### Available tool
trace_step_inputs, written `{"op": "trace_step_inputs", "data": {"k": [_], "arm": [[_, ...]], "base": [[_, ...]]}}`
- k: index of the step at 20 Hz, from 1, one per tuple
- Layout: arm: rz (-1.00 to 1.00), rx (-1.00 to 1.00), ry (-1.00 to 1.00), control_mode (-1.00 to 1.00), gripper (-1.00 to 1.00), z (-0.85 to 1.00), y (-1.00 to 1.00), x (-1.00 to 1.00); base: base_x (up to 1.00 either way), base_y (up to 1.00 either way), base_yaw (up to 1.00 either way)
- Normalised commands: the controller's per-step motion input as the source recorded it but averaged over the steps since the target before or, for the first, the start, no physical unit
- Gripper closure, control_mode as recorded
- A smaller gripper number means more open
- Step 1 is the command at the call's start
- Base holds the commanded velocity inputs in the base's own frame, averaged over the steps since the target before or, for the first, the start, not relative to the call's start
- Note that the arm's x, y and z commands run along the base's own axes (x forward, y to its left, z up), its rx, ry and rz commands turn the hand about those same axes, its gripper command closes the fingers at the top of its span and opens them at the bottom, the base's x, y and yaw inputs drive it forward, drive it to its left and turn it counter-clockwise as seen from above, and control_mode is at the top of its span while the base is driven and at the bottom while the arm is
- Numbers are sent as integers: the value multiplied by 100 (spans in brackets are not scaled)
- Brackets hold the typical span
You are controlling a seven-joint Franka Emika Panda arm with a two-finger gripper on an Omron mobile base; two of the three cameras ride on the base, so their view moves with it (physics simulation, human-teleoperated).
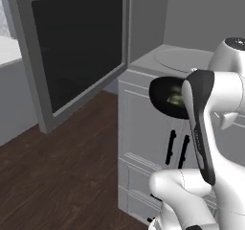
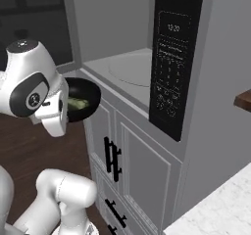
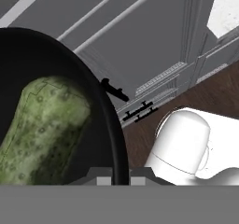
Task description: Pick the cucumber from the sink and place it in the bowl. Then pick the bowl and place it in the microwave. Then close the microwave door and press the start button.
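- In the left base view, the bowl is hanging in the air in front of the grey cabinet, just below the level of the microwave floor. The cucumber is lying inside it as a pale green spot. The microwave door is standing wide open to the left of the bowl. The white arm is covering the gripper here, so I cannot see the fingers.
- In the right base view, the bowl is sitting just outside the microwave, to the left of its open front and a little lower than the round turntable. The cucumber is resting in the middle of it. The control panel is to the right of the opening.
- In the hand view, the gripper is pinching the rim of the bowl; the jaws are nearly closed on this thin edge. The cucumber is lying beside the fingers, with its long axis running away from them across the bowl.
- I judge that the cavity lies up and to the right of the bowl as the right base view shows it. The coming move therefore needs a small lift, then a level push inward so that the cucumber is not rolling out.
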Motion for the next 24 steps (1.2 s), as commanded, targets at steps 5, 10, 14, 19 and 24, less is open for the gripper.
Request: {"op": "trace_step_inputs", "data": {"k": [5, 10, 14, 19, 24], "arm": [[0, 0, 0, 100, 100, 0, 0, 0], [0, 0, 0, 100, 100, 0, 0, 0], [-5, 0, -3, -100, 100, 3, 0, 0], [-14, 0, -19, -100, 100, 44, 7, -3], [0, 0, -19, -100, 100, 36, -5, 16]], "base": [[25, 1, -12], [0, 2, -24], [0, 0, -16], [0, 0, 0], [0, 0, 0]]}}
